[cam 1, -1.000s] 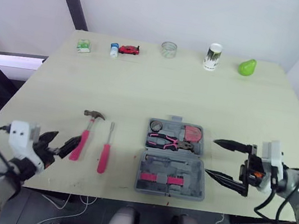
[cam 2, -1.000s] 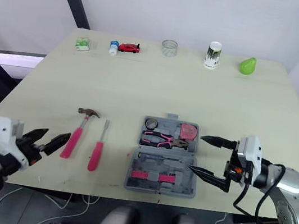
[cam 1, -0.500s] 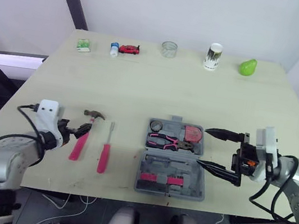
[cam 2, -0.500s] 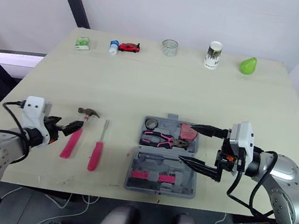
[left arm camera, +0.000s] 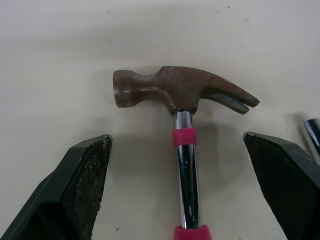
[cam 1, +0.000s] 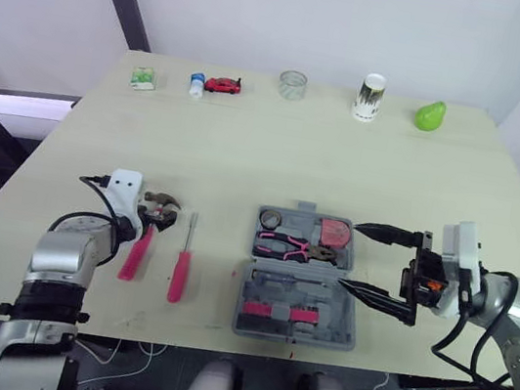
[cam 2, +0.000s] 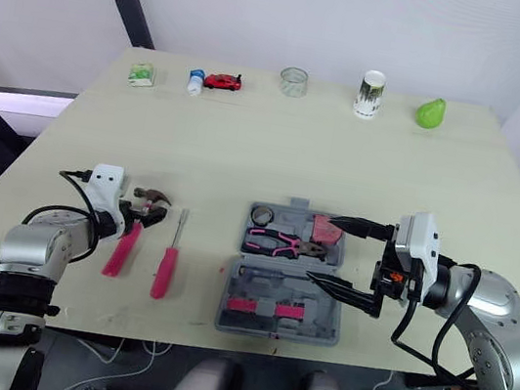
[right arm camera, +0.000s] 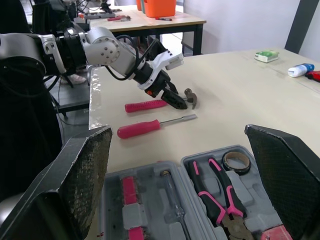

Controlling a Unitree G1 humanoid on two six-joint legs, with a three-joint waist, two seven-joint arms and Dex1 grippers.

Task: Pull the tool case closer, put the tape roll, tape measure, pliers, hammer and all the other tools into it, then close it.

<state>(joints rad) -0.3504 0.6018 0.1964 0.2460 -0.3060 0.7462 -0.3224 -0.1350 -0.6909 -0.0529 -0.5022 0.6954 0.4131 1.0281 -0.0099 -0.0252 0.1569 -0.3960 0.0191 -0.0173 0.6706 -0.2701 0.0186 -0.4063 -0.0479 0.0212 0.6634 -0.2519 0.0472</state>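
The grey tool case (cam 1: 297, 305) lies open flat near the table's front edge. In its far half are the tape roll (cam 1: 273, 220), pink-handled pliers (cam 1: 289, 248) and red tape measure (cam 1: 336, 234). To the left lie the pink-handled hammer (cam 1: 141, 244) and a pink screwdriver (cam 1: 182, 267). My left gripper (left arm camera: 176, 139) is open, with its fingers on either side of the hammer's shaft just below the head (left arm camera: 170, 91). My right gripper (cam 1: 351, 257) is open wide at the case's right edge, with nothing between its fingers.
Along the far edge of the table (cam 1: 247, 153) stand a green box (cam 1: 143, 79), a blue-capped tube (cam 1: 197, 85), a red toy car (cam 1: 224, 84), a glass jar (cam 1: 292, 84), a paper cup (cam 1: 368, 97) and a green pear (cam 1: 430, 115).
My left gripper has moved from the front-left table edge down and right to the hammer's head. My right gripper shifted left to the case's edge, then held still.
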